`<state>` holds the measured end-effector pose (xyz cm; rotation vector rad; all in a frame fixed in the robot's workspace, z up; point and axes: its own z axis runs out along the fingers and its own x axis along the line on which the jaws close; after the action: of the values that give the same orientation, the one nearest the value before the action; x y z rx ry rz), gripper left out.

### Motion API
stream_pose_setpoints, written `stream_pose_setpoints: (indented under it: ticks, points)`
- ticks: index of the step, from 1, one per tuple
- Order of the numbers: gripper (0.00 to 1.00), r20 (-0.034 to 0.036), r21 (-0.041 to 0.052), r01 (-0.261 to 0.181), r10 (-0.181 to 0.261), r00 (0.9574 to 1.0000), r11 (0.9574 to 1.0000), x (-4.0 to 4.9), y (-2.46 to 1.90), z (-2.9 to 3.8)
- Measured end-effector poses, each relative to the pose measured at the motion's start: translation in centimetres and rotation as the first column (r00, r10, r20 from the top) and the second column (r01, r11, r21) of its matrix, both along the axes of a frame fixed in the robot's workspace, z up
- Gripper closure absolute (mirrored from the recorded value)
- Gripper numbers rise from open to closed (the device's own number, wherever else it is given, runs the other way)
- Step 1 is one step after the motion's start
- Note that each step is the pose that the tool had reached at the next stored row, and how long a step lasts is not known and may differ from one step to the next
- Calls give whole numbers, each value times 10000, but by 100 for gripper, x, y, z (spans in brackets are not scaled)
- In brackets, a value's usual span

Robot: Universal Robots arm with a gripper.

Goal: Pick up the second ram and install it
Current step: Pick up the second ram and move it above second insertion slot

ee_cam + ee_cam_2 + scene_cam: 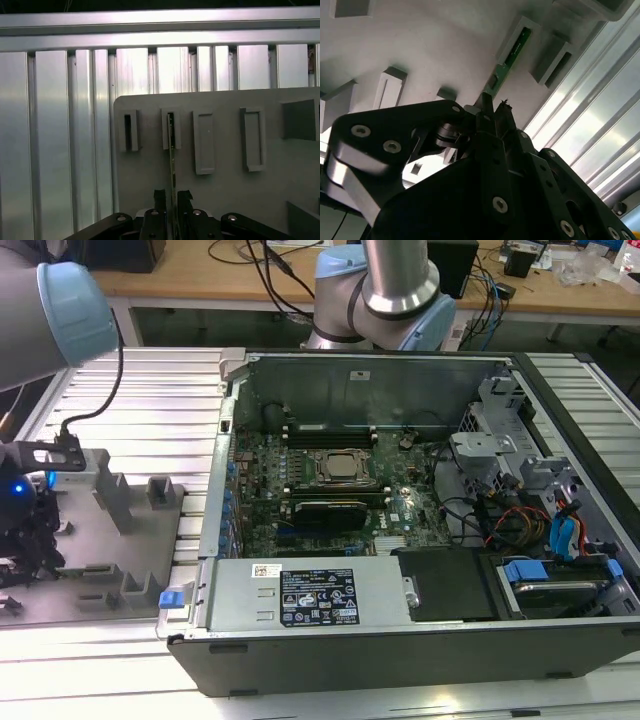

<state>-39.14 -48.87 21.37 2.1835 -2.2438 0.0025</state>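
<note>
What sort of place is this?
Probably a robotics lab: a robot arm beside an open computer on a slatted metal table, a cable-strewn desk behind, and a grey fixture holding a ram stick.

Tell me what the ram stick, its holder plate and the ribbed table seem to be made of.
The ram stick looks like matt green circuit board, likely fibreglass laminate. The holder plate is matt grey with moulded-looking slots, probably plastic. The ribbed table is bright brushed metal with streaky glare, apparently aluminium.
</note>
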Motion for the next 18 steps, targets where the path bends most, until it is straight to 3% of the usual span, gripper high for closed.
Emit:
stream_pose_setpoints:
  ticks: [4, 5, 16, 18]
  points:
    - [76, -1, 4, -157, 157, 9999, 9999, -2, -2, -58]
    - [76, 2, 51, -245, 245, 9997, 9997, -4, 0, -65]
    - [76, 1, 82, -385, 385, 9993, 9992, -10, -5, -101]
    - [87, 1, 81, -385, 385, 9993, 9992, -10, -5, -101]
